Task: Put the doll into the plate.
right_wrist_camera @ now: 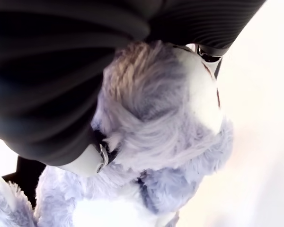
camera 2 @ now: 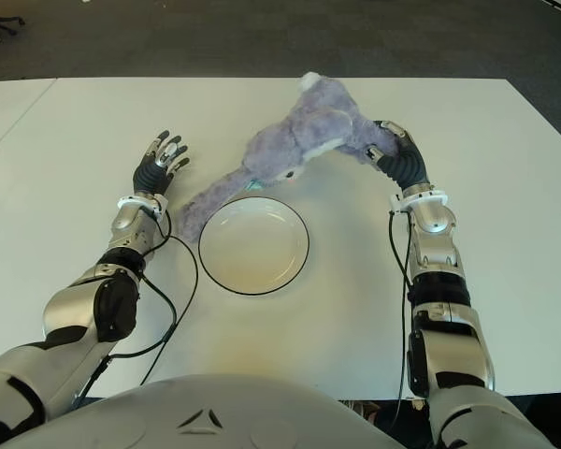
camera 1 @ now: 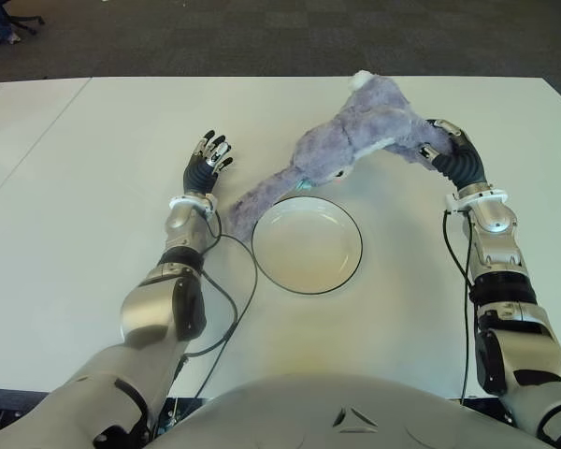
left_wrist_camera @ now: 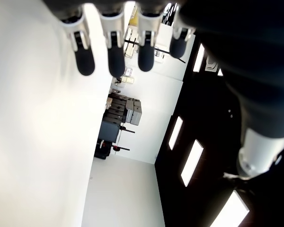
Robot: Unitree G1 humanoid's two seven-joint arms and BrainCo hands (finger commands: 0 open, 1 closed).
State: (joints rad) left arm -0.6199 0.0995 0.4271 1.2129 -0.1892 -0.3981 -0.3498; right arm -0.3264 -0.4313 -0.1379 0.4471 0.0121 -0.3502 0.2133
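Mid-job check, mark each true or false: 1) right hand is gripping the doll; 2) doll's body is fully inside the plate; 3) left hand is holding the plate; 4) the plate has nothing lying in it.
1) True: the right hand is closed on the purple doll.
2) False: the doll is held up in the air behind the plate, with one long limb trailing to the plate's left rim.
3) False: the left hand is open, left of the plate, holding nothing.
4) True: its inside is bare.

The doll (camera 1: 355,131) hides the right hand's (camera 1: 435,145) fingertips
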